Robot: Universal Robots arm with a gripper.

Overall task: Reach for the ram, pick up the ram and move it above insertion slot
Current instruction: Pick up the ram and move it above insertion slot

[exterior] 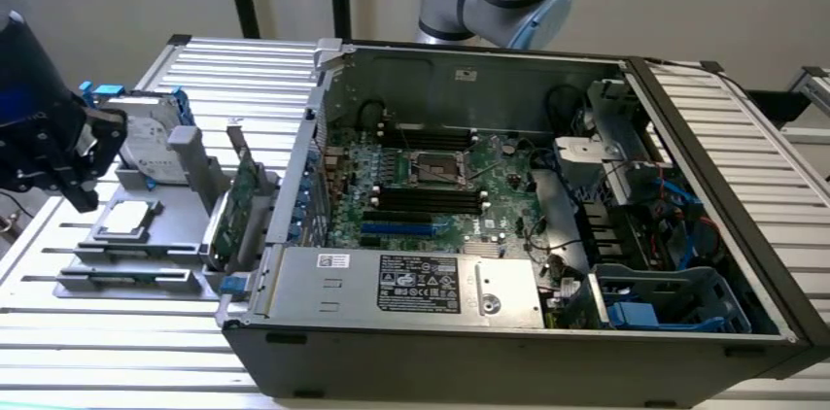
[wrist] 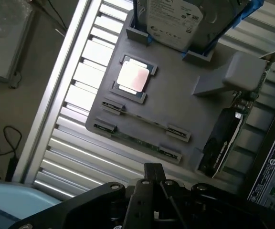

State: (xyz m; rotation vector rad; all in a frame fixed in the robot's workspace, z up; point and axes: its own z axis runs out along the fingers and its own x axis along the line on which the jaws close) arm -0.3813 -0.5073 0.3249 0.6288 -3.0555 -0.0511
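Two rams lie slotted in the gray tray [wrist: 175, 95], ends hidden under clips [wrist: 170, 152]; gripper [wrist: 153, 168] fingers pressed together

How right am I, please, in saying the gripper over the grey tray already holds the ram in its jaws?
Not quite: the gripper is over the grey tray, but its jaws are shut and empty; the wrist view shows the ram lying in the tray's clips.
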